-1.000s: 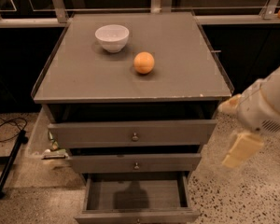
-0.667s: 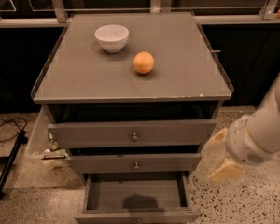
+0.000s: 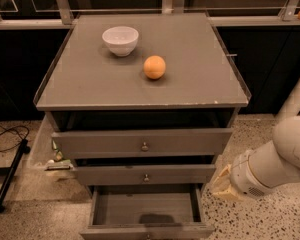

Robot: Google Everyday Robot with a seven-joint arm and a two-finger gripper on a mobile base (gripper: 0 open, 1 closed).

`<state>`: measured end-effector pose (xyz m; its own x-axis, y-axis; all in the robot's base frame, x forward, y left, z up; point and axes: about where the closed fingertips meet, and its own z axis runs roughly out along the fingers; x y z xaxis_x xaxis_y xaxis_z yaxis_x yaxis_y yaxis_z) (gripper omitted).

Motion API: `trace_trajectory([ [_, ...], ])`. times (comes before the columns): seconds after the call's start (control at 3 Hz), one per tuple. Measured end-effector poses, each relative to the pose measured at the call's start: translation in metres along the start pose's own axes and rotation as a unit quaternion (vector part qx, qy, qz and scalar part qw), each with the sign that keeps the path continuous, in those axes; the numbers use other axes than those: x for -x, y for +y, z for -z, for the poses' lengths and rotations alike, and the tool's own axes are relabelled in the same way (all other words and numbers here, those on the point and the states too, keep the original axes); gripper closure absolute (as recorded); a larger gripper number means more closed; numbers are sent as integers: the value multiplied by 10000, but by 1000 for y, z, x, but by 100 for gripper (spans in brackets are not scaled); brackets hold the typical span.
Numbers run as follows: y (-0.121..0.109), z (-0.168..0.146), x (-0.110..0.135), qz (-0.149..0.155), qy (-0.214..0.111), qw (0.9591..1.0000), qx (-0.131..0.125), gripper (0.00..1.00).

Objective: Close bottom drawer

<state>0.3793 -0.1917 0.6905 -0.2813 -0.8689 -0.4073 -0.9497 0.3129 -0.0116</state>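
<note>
Right now your gripper (image 3: 221, 185) sits lower right, just beside the pulled-out bottom drawer (image 3: 138, 205); the gripper is nearly closed.

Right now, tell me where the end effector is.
In the camera view, the end effector is low on the right, beside the right edge of the grey chest, just above and right of the open bottom drawer.

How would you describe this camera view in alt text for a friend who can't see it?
A grey three-drawer chest seen from above, with its bottom drawer pulled open and the robot's gripper low beside the chest, on the picture's right, near that drawer's level. A white bowl and an orange sit on top.
</note>
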Motion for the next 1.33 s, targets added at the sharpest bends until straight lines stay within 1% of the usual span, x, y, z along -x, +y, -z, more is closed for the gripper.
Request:
trace_trajectory([
  [0.33,0,0,0,1,2,10000,4,100],
  [0.67,4,-51,-26,-399,-93,9989,234,100],
  [1.0,4,-130,-72,-852,-196,9950,482,100],
  [1.33,-5,-190,-115,-1089,-331,9925,451,100],
])
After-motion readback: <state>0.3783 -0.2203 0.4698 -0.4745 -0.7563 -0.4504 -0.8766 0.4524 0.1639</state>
